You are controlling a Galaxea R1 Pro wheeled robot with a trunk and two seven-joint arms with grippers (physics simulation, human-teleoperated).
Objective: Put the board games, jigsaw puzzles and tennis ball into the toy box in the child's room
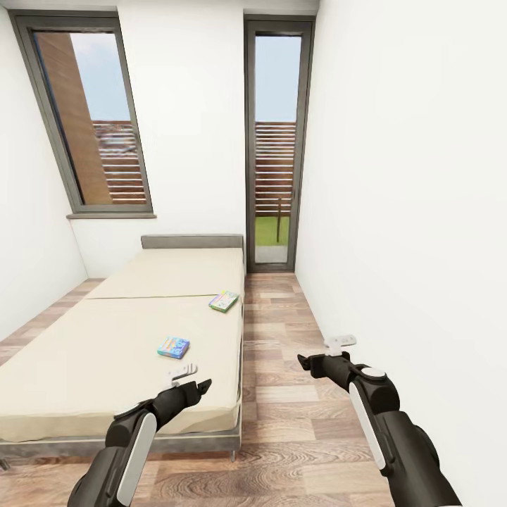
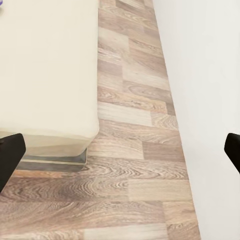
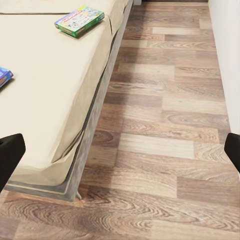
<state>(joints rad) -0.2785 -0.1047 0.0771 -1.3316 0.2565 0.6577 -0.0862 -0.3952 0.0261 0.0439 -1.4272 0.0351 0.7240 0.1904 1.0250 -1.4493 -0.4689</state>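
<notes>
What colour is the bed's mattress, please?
Plain beige mattress, seen best in the head view.

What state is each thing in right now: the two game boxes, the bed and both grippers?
Blue game box: flat on the mattress, untouched.
Green game box: flat at the mattress's edge, untouched.
Bed: otherwise bare.
Left gripper: open, empty, over the bed's corner.
Right gripper: open, empty, over the floor.

The print on the blue box (image 1: 173, 346) and the green box (image 1: 224, 301) on the bed (image 1: 105, 352) is too small to read. In the right wrist view the blue box (image 3: 4, 76) is cut by the frame edge. In both wrist views only the dark fingertips (image 2: 10, 152) (image 3: 10, 155) show at the edges.
</notes>
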